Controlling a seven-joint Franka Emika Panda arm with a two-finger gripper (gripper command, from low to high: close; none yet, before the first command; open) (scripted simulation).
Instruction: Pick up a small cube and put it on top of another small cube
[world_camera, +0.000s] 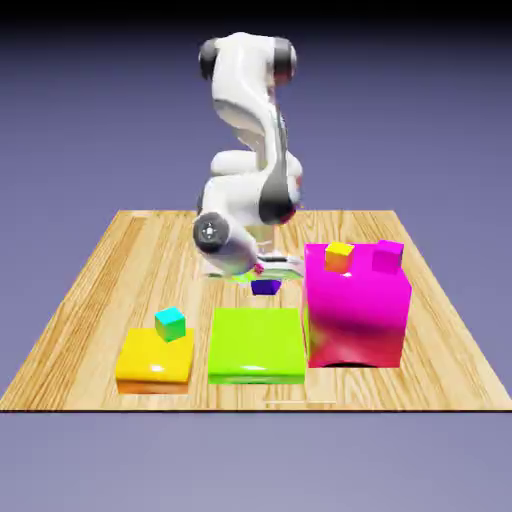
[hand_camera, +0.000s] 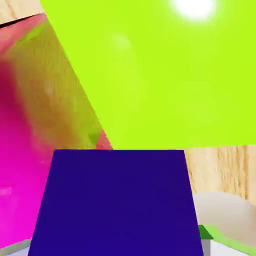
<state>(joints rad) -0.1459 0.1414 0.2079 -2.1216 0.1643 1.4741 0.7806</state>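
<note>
The dark purple small cube (world_camera: 265, 287) hangs just above the far edge of the lime block (world_camera: 257, 343), with my gripper (world_camera: 264, 276) shut on it. In the hand view the purple cube (hand_camera: 117, 205) fills the lower middle and hides the finger tips. The orange cube with a yellow top (world_camera: 339, 256) sits on the big magenta block (world_camera: 357, 310), on its top's left part, to the exterior view's right of the gripper and slightly higher than the held cube.
A small magenta-pink cube (world_camera: 387, 256) stands beside the orange one on the magenta block. A teal cube (world_camera: 170, 323) rests on a flat yellow block (world_camera: 152, 362) at the left. In the hand view the lime block (hand_camera: 175, 75) and the magenta block's side (hand_camera: 20, 150) lie below.
</note>
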